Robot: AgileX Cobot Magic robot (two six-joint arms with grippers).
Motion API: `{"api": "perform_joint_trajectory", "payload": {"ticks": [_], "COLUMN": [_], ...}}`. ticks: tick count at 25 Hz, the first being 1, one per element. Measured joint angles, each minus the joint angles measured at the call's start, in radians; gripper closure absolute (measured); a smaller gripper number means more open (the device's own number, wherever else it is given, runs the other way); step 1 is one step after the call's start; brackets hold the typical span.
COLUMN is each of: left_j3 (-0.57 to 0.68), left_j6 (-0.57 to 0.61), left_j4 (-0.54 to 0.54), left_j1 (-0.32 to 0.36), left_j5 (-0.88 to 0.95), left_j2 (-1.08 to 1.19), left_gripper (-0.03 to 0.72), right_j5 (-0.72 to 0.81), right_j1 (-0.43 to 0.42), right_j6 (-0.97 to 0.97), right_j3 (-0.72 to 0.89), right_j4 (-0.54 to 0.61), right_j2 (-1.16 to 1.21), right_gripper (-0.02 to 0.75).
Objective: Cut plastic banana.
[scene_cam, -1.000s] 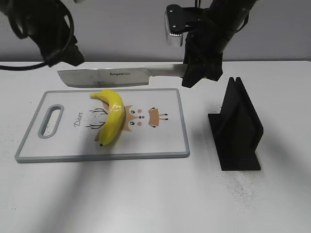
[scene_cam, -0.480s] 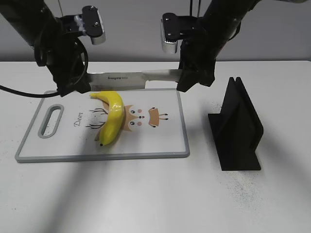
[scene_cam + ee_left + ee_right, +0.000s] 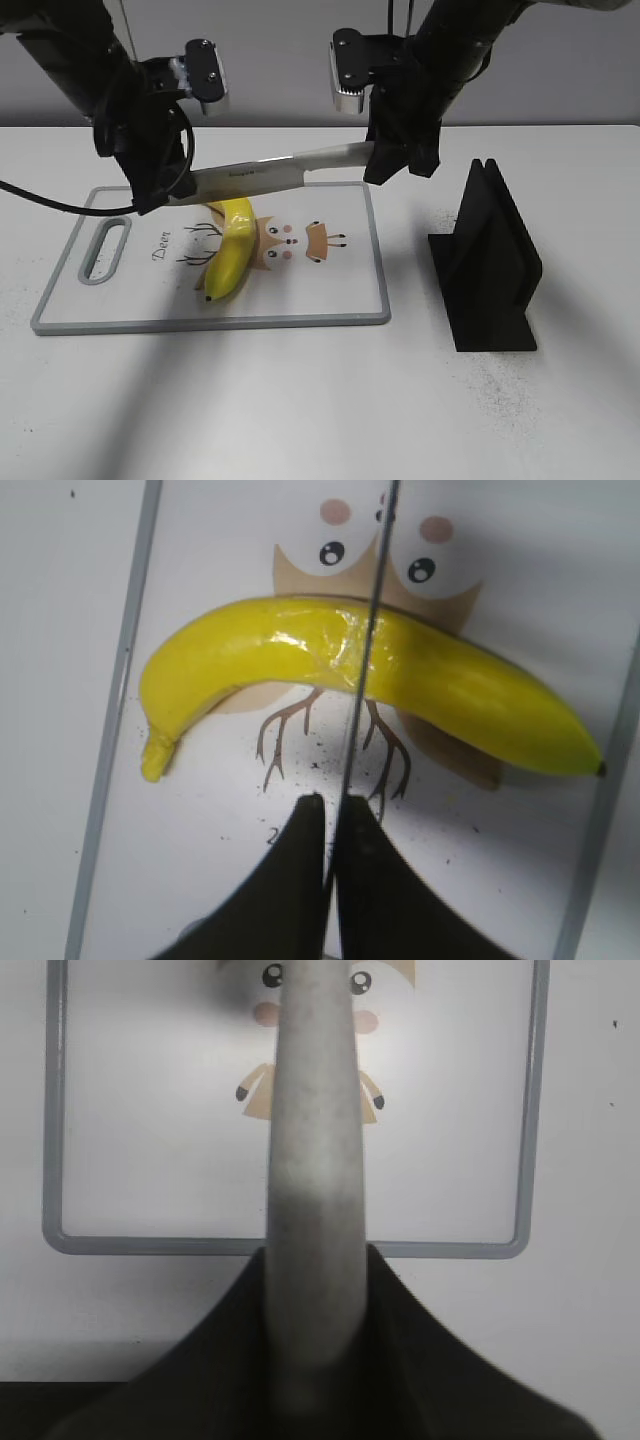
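Exterior view shows the banana [image 3: 230, 250] lying on the cutting board [image 3: 330, 290], over its printed cartoon animal, on the white tabletop [image 3: 300, 400]. A knife [image 3: 270, 172] stretches across above it, slanting down to the left, its blade held in the air over the banana. The right end effector [image 3: 395, 160] is clamped on the knife handle; the left end effector [image 3: 160, 185] pinches the blade's far end. A black stand [image 3: 490, 265] sits right of the board.
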Motion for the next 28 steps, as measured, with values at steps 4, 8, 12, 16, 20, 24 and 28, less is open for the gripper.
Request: {"api": "perform_joint_trajectory", "payload": {"ticks": [4,8,12,16,20,24,28], "left_j3": [0.0,0.0,0.0,0.0,-0.016,-0.024,-0.034], "left_j6": [0.003,0.003,0.009,0.014,0.021,0.03,0.038], "left_j4": [0.005,0.011,0.019,0.018,0.005,-0.006,-0.003], "left_j1": [0.0,0.0,0.0,0.001,0.001,0.001,-0.002], "left_j5": [-0.045,-0.057,-0.063,-0.085,-0.095,-0.119,-0.119], "left_j2": [0.018,0.044,0.07,0.108,0.17,0.232,0.233], "left_gripper": [0.697,0.697,0.7,0.701,0.701,0.704,0.706], "right_j5": [-0.025,-0.036,-0.031,-0.031,-0.03,-0.014,0.003], "right_j1": [0.0,0.0,0.0,0.0,-0.005,-0.012,-0.012], "right_j6": [-0.002,-0.002,-0.003,-0.003,-0.003,-0.002,0.001], "right_j3": [-0.005,-0.009,-0.034,-0.045,-0.057,-0.064,-0.083], "right_j4": [-0.011,-0.012,-0.011,-0.012,-0.016,-0.024,-0.026], "right_j2": [0.014,0.048,0.086,0.114,0.168,0.225,0.234], "right_gripper": [0.578,0.577,0.577,0.577,0.577,0.57,0.57]}}
